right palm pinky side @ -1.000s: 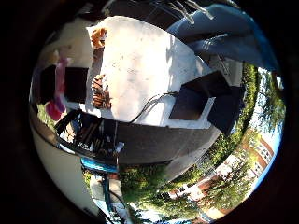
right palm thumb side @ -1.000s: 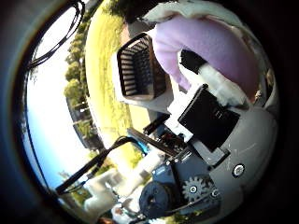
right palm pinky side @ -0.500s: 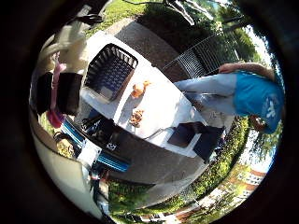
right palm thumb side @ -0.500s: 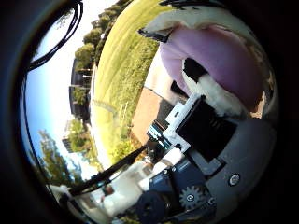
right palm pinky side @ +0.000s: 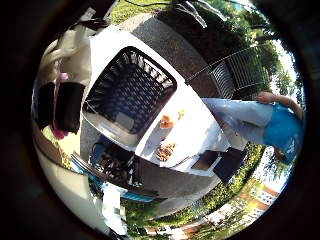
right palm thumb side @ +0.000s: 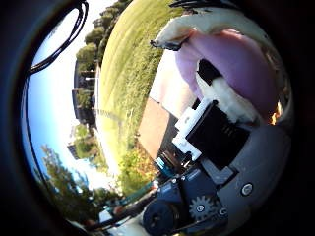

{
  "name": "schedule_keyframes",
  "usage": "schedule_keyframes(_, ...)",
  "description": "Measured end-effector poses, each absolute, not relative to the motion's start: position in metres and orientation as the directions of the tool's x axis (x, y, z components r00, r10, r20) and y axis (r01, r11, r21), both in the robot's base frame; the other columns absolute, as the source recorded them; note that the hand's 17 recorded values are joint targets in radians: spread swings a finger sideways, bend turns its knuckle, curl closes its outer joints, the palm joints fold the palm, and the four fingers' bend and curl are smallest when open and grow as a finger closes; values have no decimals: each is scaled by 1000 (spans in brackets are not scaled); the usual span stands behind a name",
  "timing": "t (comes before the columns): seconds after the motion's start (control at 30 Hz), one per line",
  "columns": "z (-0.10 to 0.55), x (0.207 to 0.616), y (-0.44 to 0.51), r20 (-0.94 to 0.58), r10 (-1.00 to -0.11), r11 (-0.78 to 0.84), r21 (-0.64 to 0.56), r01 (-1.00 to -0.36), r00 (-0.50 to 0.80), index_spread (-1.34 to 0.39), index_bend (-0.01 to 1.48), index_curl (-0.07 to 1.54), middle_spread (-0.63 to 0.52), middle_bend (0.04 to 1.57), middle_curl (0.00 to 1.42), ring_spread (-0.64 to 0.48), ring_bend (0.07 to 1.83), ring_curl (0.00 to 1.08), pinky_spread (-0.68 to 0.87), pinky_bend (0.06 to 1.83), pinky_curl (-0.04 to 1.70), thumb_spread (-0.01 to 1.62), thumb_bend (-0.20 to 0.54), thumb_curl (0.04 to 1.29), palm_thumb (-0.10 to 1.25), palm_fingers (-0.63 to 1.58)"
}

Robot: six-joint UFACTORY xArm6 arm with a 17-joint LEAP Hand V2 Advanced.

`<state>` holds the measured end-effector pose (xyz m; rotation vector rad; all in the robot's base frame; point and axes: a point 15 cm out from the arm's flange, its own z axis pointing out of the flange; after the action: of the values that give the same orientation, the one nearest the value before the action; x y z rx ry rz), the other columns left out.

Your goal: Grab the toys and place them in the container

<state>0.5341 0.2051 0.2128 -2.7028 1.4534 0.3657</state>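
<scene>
The robot hand [right palm thumb side: 216,142] has its fingers curled tight around a soft pink and cream plush toy [right palm thumb side: 236,64], held up high. The dark slatted plastic basket [right palm pinky side: 131,95] sits open on the white counter [right palm pinky side: 200,130], with two small orange toys [right palm pinky side: 166,121] beside it. I think the hand should go right over the basket, come low, then let go

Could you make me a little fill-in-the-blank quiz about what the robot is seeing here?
1. The robot hand holds a soft toy coloured pink and ____.
2. The dark container stands on a ____ table.
3. Inside, the container looks ____.
4. Two small orange toys lie on the table ____ the container.

Missing words: white; white; empty; beside
</scene>
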Motion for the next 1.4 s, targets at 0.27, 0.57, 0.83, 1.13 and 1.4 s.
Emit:
schedule_keyframes(0.27,133,556,189,-215,-866,-482,113,-869,452,-968,968,603,-247,1338,1154,-119,1644,885,107,1537,1056,1158,-18,794,850,507)
schedule_keyframes(0.57,115,544,137,-256,-881,-452,207,-868,398,-507,545,481,-19,391,655,172,832,517,319,1144,819,1173,-30,605,763,-307)
schedule_keyframes(0.83,163,540,82,-301,-854,-488,178,-855,425,-471,314,372,41,139,463,262,549,358,435,896,649,1133,-25,555,834,-121)
schedule_keyframes(1.13,263,493,-36,-337,-878,-413,179,-893,338,-430,190,329,81,151,347,288,453,318,490,752,525,1129,-38,510,789,-43)
schedule_keyframes(1.4,233,428,-150,-307,-937,-260,302,-917,165,-278,161,294,144,174,326,301,420,311,492,678,451,1156,-36,463,683,-14)
